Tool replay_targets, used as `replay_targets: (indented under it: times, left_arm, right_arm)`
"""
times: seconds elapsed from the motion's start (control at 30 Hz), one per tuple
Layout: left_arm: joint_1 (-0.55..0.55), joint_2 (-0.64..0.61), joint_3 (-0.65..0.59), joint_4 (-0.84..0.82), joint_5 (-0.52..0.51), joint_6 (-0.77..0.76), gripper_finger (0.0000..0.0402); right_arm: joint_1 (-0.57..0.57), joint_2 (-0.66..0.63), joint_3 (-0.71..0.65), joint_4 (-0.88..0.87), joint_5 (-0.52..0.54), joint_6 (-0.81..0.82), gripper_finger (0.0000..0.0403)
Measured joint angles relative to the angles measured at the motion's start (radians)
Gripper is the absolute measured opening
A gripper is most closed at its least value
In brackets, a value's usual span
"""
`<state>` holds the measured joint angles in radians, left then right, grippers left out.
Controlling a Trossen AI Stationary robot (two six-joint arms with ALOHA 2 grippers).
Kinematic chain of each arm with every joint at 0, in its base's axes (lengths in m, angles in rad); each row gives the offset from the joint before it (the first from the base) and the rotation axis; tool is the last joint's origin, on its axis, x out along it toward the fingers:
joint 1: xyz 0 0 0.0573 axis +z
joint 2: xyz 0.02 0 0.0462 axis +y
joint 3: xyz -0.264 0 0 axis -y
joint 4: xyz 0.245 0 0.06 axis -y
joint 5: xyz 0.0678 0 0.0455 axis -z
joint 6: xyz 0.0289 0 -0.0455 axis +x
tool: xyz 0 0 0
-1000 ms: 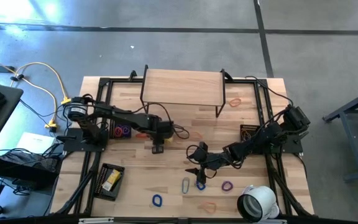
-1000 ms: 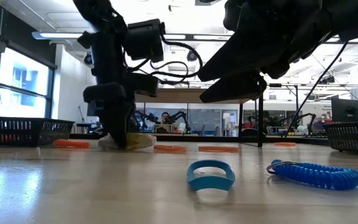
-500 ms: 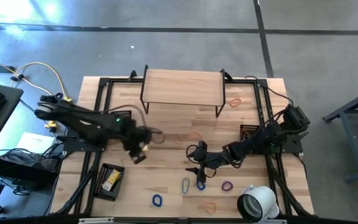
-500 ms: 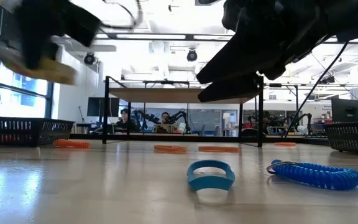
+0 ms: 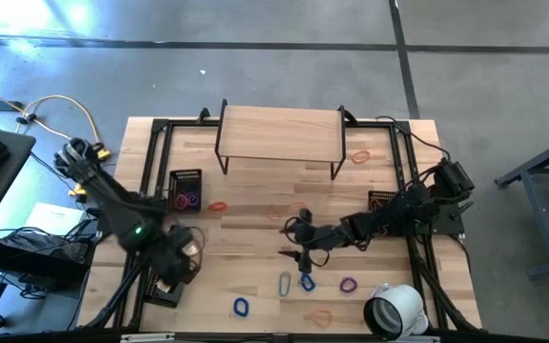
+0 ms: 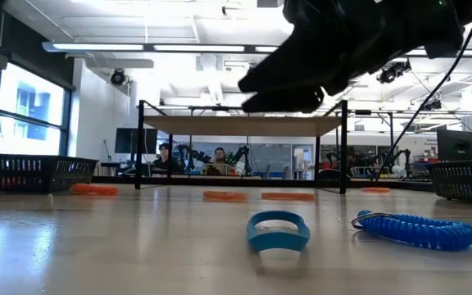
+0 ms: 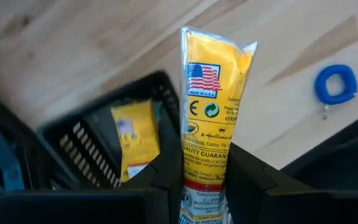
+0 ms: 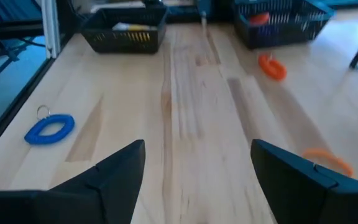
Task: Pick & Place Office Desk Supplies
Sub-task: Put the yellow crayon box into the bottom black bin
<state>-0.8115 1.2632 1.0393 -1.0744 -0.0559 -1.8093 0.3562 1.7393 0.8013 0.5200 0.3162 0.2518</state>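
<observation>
Pale wooden counter [image 5: 255,224] carries everything, with a small raised wooden shelf [image 5: 279,133] on black legs at its far edge. A large white hollow container [image 5: 395,310] lies at the near right corner.

Three black mesh baskets sit on the counter: one at the near left [image 7: 98,146] with a yellow packet [image 7: 132,134] already lying in it, one farther back on the left [image 5: 186,189] holding purple loops, one on the right [image 5: 381,200].

The left hand [image 7: 197,180] hangs over the near left basket, its fingers pinched on a second yellow packet [image 7: 211,106], which stands upright between them.

The right hand [image 8: 197,165] hovers above the middle of the counter with fingers spread wide and nothing between them.

On the near part of the counter lie a blue coiled loop [image 6: 416,229], a blue band [image 6: 278,229], a purple loop [image 5: 349,284] and another blue loop [image 5: 241,307]. Thin orange bands are scattered around, one [image 5: 217,205] just beside the far left basket, one [image 5: 360,155] by the shelf.
</observation>
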Motion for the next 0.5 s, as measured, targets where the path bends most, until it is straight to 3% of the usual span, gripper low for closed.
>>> replay_targets:
  times: [0.27, 0.5]
  left_arm:
    - [-0.193, 0.103, 0.0, 0.001, -0.053, -0.345, 0.0085]
    - [-0.27, 0.166, 0.0, 0.016, -0.051, -0.476, 0.0085]
  right_arm:
    - [-0.029, 0.0, 0.0, 0.085, -0.004, -0.102, 0.0282]
    - [-0.067, 0.0, 0.0, 0.128, -0.004, -0.126, 0.0282]
